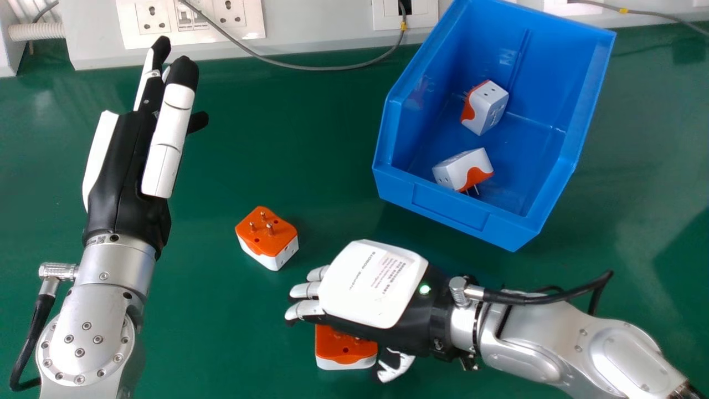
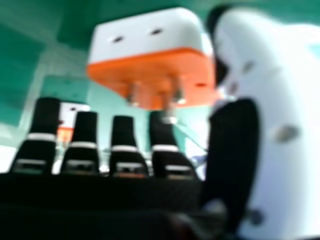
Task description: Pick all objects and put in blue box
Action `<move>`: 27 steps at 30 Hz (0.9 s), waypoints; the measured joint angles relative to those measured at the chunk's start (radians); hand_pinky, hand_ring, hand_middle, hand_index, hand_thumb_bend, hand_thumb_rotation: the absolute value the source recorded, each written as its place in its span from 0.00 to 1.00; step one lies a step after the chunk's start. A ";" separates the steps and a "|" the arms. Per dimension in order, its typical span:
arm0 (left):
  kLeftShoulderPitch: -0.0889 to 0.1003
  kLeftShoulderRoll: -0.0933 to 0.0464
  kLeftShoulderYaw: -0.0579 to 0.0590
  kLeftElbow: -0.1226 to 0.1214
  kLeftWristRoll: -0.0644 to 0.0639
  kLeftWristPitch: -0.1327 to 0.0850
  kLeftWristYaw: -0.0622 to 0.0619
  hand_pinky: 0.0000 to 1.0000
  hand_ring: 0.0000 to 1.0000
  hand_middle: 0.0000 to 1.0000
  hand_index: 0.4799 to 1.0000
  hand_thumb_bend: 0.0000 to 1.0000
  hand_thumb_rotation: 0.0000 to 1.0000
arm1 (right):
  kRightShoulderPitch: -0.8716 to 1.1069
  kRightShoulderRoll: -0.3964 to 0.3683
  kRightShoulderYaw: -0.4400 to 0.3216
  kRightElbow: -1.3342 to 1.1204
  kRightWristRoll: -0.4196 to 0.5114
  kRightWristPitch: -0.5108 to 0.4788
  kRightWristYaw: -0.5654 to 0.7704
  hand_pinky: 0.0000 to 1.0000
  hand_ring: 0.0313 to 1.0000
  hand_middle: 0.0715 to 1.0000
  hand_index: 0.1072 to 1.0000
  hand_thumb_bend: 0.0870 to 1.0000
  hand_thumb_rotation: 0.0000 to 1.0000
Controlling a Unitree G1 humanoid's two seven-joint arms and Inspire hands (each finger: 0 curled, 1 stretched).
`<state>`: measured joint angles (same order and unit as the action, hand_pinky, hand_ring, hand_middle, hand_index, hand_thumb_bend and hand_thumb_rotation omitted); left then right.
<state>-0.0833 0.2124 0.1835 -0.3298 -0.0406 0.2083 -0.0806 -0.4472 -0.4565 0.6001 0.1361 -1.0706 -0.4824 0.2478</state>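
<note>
Head view: the partly hidden adapter (image 1: 344, 352) lies between the wide, relaxed right fingers (image 1: 306, 291) and the thumb (image 1: 400, 363).

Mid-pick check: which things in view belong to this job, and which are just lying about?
Job:
- blue box
- farther adapter in it
- nearer adapter in it
- loose adapter, prongs up
- adapter partly hidden by the right robot hand

Not job:
- grey cable
- wall sockets

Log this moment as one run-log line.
right hand open at orange-white plug adapter | second adapter on green table | two more adapters in blue plastic box | left hand open
</note>
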 measured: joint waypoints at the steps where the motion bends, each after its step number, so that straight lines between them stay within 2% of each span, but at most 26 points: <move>1: 0.000 0.000 0.000 -0.001 0.000 0.000 0.000 0.87 0.96 0.97 1.00 0.69 1.00 | -0.003 0.001 0.003 0.006 -0.006 0.003 -0.005 0.74 0.86 0.87 0.80 0.37 0.00; 13: 0.000 -0.003 -0.002 -0.010 0.000 0.007 0.007 0.87 0.96 0.97 1.00 0.69 1.00 | -0.013 0.006 0.044 0.040 -0.076 0.019 -0.085 0.75 0.86 0.86 0.78 0.47 0.00; 17: 0.000 -0.004 -0.002 -0.010 0.000 0.007 0.010 0.86 0.96 0.97 1.00 0.73 0.99 | -0.014 0.006 0.059 0.053 -0.094 0.026 -0.118 0.74 0.85 0.86 0.77 0.49 0.12; 18: 0.000 -0.005 -0.002 -0.010 0.000 0.006 0.010 0.86 0.96 0.97 1.00 0.73 0.99 | -0.015 0.007 0.061 0.053 -0.094 0.026 -0.120 0.74 0.85 0.86 0.77 0.49 0.12; 20: 0.000 -0.006 -0.003 -0.009 0.000 0.002 0.010 0.85 0.96 0.97 1.00 0.77 0.99 | -0.020 0.008 0.063 0.054 -0.094 0.028 -0.120 0.73 0.84 0.85 0.77 0.53 0.18; 27: -0.002 -0.006 -0.004 -0.009 0.000 -0.007 0.010 0.85 0.96 0.97 1.00 0.79 0.98 | -0.024 0.009 0.063 0.054 -0.091 0.029 -0.114 0.73 0.84 0.84 0.76 0.56 0.21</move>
<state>-0.0852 0.2063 0.1798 -0.3384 -0.0406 0.2010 -0.0706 -0.4709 -0.4470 0.6629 0.1905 -1.1615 -0.4539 0.1341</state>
